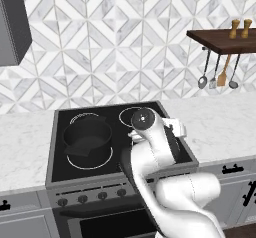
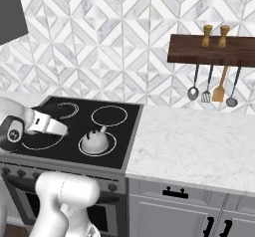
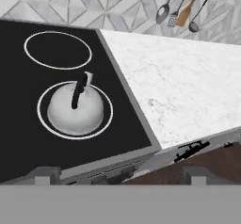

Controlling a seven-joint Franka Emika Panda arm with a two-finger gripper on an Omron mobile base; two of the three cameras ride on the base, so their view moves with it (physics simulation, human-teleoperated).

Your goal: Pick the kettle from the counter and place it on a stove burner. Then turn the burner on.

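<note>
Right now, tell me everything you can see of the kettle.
The kettle is a small squat dome, pale silver-white with a dull metallic look, topped by a thin dark upright handle. It stands upright on the black glass stove, inside the front right burner ring, which is slightly wider than its base. The white marble counter lies to its right, apart from it. Nothing else touches it; the pincer is not on it.

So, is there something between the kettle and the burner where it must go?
Nothing visible does: the kettle already sits inside the white ring of the stove burner, at the front right of the stove. The black pot stands on the left side, away from it.
</note>
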